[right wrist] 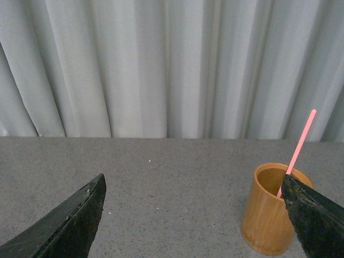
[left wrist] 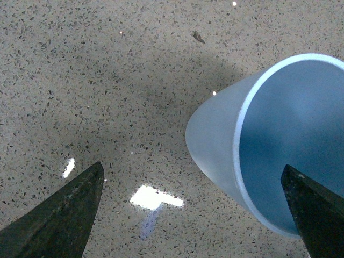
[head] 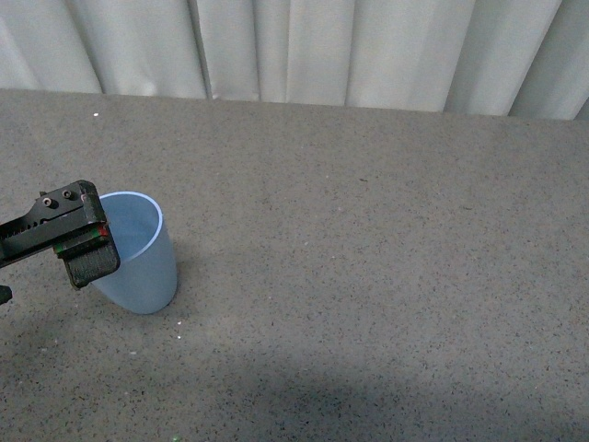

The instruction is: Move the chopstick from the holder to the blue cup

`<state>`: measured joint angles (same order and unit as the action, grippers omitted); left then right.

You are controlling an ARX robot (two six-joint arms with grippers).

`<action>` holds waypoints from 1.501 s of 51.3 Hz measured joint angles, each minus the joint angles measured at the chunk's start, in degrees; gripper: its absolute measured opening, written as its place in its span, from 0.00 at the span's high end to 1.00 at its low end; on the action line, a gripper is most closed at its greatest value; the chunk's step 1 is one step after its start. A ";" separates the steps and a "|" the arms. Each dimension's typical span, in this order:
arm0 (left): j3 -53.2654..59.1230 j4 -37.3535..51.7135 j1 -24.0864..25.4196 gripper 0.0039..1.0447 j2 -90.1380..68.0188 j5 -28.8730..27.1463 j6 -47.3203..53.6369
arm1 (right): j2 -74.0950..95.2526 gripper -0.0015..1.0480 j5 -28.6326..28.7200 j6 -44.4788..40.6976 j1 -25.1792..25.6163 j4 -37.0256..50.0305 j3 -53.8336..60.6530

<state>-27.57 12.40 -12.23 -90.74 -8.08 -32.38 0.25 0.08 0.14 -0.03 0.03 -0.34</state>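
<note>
The left gripper [left wrist: 192, 166] hung with its black jaws spread and empty, one finger by the rim of the small light-blue plastic cup [head: 138, 262], upright on the speckled grey table [head: 368, 276]; the right gripper [right wrist: 193, 176] was likewise spread, holding nothing; the thin pink chopstick [right wrist: 300, 145] leaned inside the round bamboo holder [right wrist: 269, 215].

In the front view the left gripper [head: 87, 253] covers the left side of the blue cup [head: 145, 265]; its arm [head: 28, 235] is cut by the picture's edge; in the right wrist view the lower end of the chopstick [right wrist: 301, 141] is hidden inside the holder [right wrist: 267, 210].
</note>
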 joint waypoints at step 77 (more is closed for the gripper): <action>-22.01 -10.75 -22.18 0.97 -11.26 -8.07 6.40 | 0.00 0.09 0.00 0.00 0.00 0.00 0.00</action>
<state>-49.58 1.65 -34.41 -102.00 -16.14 -25.98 0.25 0.08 0.14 -0.03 0.03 -0.34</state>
